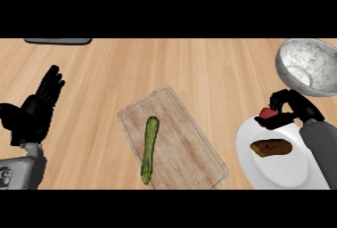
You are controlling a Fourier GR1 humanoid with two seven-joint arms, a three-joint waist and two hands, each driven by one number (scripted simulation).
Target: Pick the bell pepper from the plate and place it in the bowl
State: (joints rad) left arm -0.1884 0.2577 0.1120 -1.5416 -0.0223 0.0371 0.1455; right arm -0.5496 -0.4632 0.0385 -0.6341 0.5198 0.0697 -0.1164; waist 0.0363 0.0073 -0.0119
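The bell pepper (pixel 266 113) shows only as a small, glossy red lump, mostly hidden inside the right robot hand (pixel 297 108), whose black fingers (pixel 279 97) and thumb are curled round it from above. It sits over the far rim of the plate (pixel 283 171), on the side nearest the middle of the bench; whether it touches the plate or is held just clear of it cannot be told. The hand joins a smooth, rounded grey forearm (pixel 320 147) that comes in from the lower right and crosses the plate's right side. The plate is plain, white and round, with a smooth matt face, and near its middle lies a brown, roughly rectangular chunk of food (pixel 270 147) with a darker, crusty edge. Just beyond the hand, in the upper right corner, stands the bowl (pixel 314 44), round and deep, of shiny grey metal with a mottled, speckled inside and a bright rim; it is close to the plate but apart from it. To the left of the plate lies a cutting board (pixel 191 147), a thin pale wooden rectangle with rounded corners and a visible grain, set at an angle. On it lies a long, slim green vegetable (pixel 150 142), slightly bumpy and tapering toward its near end. The bench (pixel 164 67) is light wood with streaky planks. At the far left the left robot hand (pixel 33 116) rests open, fingers straight and pointing up. A flat dark grey thing (pixel 58 41) lies at the top left edge.
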